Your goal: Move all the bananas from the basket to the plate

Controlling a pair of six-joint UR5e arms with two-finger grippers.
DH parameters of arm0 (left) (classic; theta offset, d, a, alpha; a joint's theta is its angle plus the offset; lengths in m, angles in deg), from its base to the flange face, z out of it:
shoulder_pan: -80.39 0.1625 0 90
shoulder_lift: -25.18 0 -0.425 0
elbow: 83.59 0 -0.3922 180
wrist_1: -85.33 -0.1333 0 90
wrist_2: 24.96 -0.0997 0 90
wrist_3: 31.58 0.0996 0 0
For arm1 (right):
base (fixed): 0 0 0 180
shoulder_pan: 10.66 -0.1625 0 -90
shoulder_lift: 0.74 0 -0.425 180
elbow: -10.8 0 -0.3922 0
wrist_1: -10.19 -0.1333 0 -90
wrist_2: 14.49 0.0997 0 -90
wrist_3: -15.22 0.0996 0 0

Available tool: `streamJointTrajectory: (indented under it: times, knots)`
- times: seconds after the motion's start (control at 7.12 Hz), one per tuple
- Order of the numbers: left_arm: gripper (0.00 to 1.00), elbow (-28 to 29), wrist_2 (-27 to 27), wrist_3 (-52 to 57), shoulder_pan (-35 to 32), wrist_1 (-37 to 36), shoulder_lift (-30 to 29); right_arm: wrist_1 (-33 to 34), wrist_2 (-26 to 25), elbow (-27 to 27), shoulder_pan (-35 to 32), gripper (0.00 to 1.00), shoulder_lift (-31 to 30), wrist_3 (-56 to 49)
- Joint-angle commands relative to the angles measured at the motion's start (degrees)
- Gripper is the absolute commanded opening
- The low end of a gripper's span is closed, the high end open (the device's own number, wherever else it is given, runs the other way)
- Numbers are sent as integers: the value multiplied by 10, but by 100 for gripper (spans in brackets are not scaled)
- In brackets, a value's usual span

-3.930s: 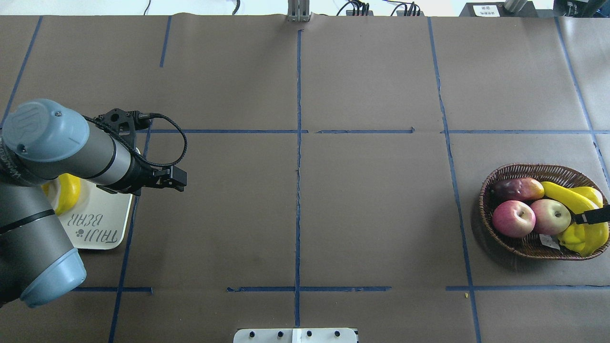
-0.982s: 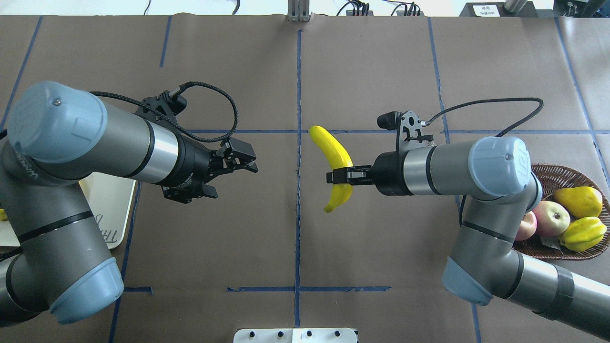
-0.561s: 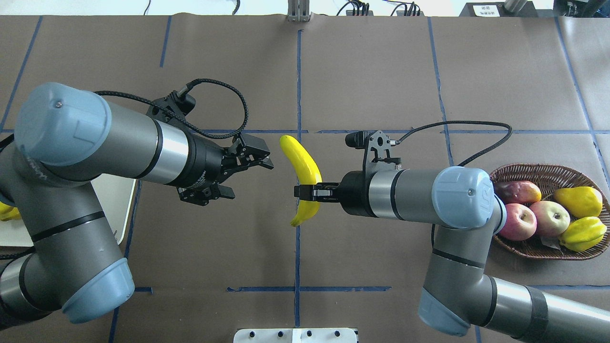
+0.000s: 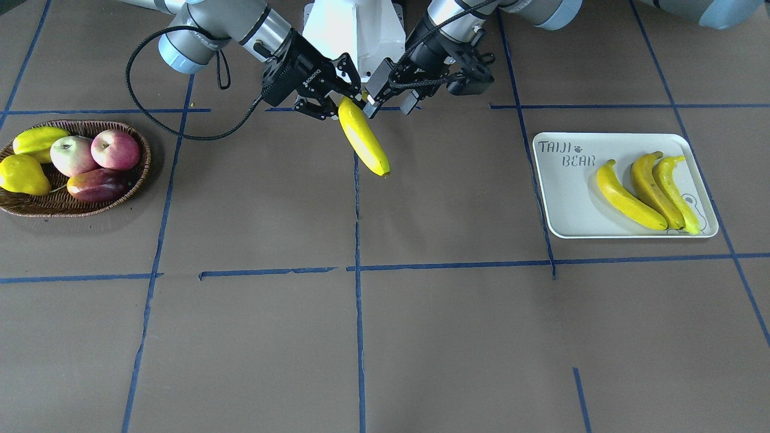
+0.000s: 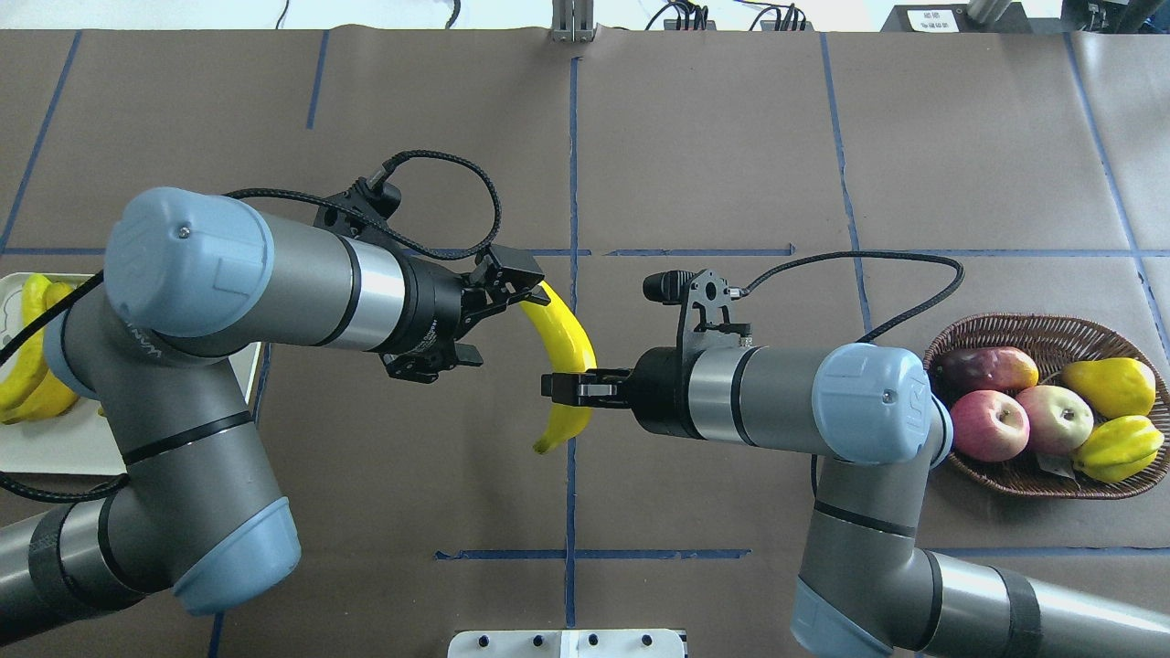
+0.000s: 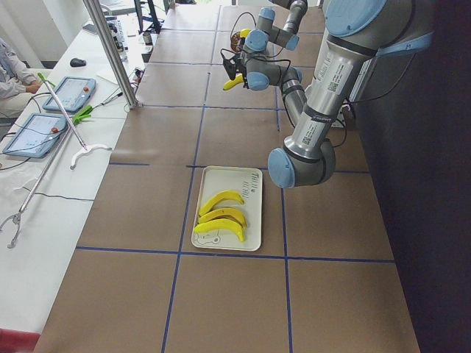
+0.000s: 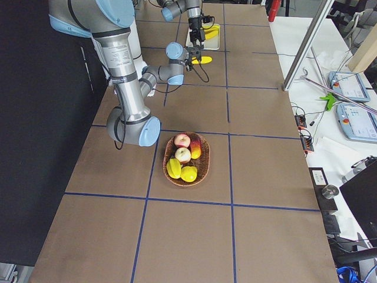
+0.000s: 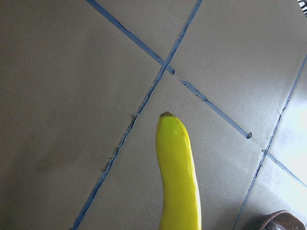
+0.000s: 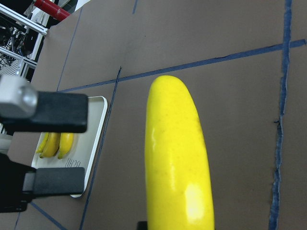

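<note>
Fingers [image 9: 57,112] of two grippers converge on one long curved bright-yellow banana [image 5: 569,334], held in the air above the brown paper-covered table [image 5: 731,164]. Far left of the banana: white rectangular plate [image 5: 55,446] lettered TAIJI BEAR, three bananas [image 4: 646,189] already lying on it. Just left: left gripper [image 5: 510,323], spread wide and apparently posed to receive, tips close beside the banana's free part; whether they bracket it cannot be told. On the banana itself: right gripper [image 5: 567,385], clamped across it, carrying its weight and leaving the longer part clear for a hand-over. Far right: shallow oval brown wicker basket [image 5: 1033,320], holding apples [image 5: 1024,416] and other fruit, no banana visible; the held one is judged the last.
</note>
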Motion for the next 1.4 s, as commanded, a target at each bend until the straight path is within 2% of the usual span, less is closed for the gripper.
streamJointTrajectory:
  times: [0.0, 0.56, 0.7, 0.84, 1.12, 1.26]
  knots:
    - [99, 19, -3, -7, 4, 1, -9, 0, -4, 1, 4, 1, 10, 3]
    - [99, 41, -32, -20, 21, 2, -33, 1, -21, 3, 20, 2, 17, 2]
    - [86, 44, -33, -46, 23, 2, -34, 0, -21, 3, 20, 2, 18, 3]
    - [80, 45, -33, -58, 23, 2, -33, 0, -21, 3, 20, 2, 18, 2]
    - [79, 46, -41, -57, 26, 2, -33, 0, -21, 3, 20, 2, 18, 2]
    - [73, 46, -41, -59, 28, 1, -32, 0, -21, 3, 20, 2, 18, 2]
